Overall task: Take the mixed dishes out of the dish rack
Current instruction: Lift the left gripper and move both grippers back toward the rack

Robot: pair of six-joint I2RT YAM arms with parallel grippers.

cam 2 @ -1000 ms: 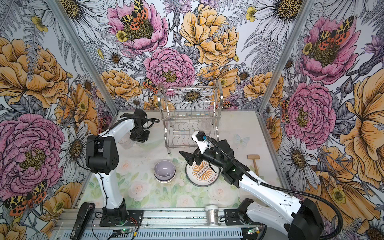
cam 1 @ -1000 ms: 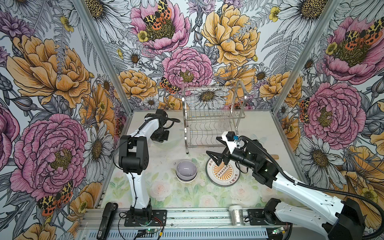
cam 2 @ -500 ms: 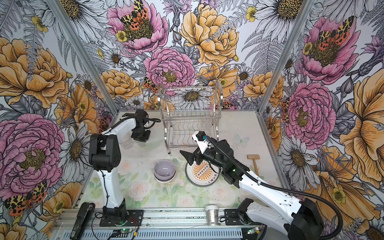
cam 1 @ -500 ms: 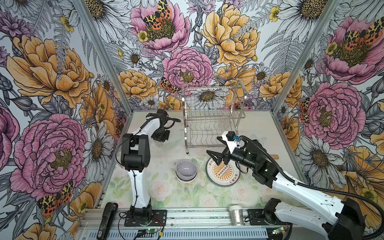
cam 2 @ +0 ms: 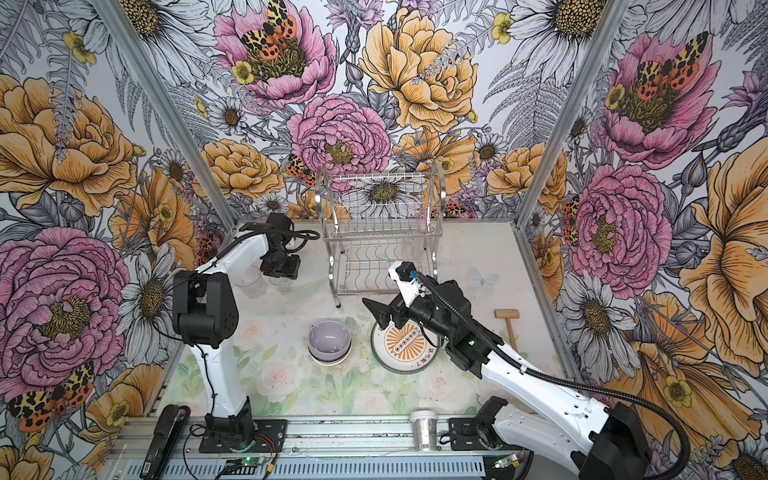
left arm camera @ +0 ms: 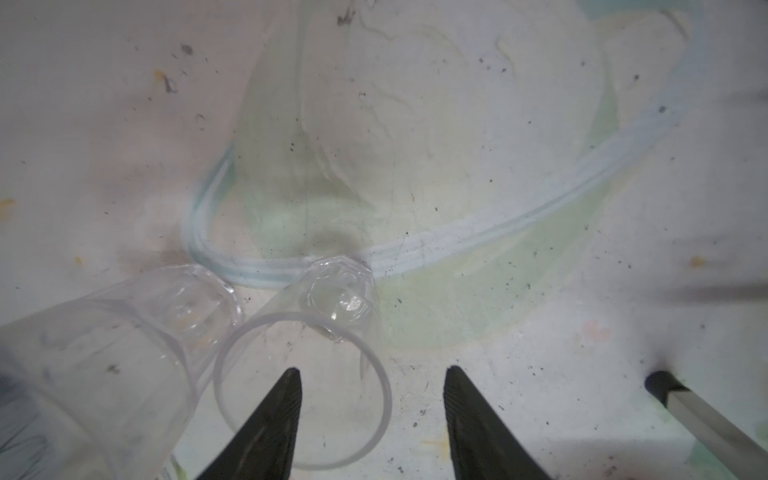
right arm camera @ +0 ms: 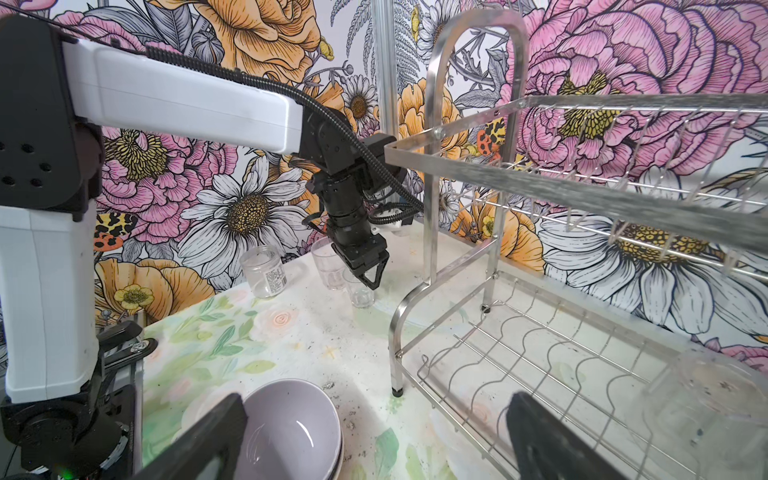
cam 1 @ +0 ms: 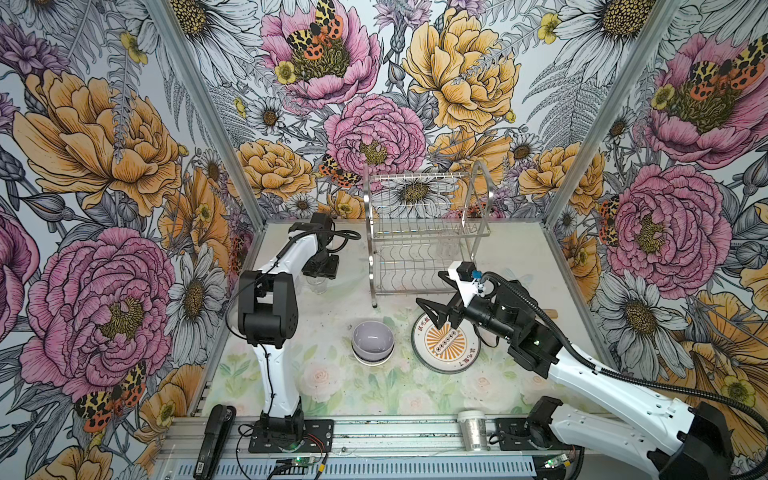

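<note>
Down low with my left pincer at the small clear faceted glass, which stands upright on the pale floral surface, out to the left of the two-tier chrome wire dish rack. The jaws are parted, one finger over the mouth and one outside the rim, clamping nothing as far as I can see. I'd call this the set-down of that glass, with the letting-go as good as made. Mind the neighbour: a taller clear glass sits right against it or very nearly, I can't tell which. My right pincer hangs spread wide and empty above the far edge of the round orange-sunburst plate, which lies flat on the surface beside the lavender bowl. One clear glass is left on the rack's lower tier, toward the right end in both top views. Next, I reckon the left should lift straight up, with no sideways drift to catch the rim. Then the right goes in under the upper tier for that last glass.
</note>
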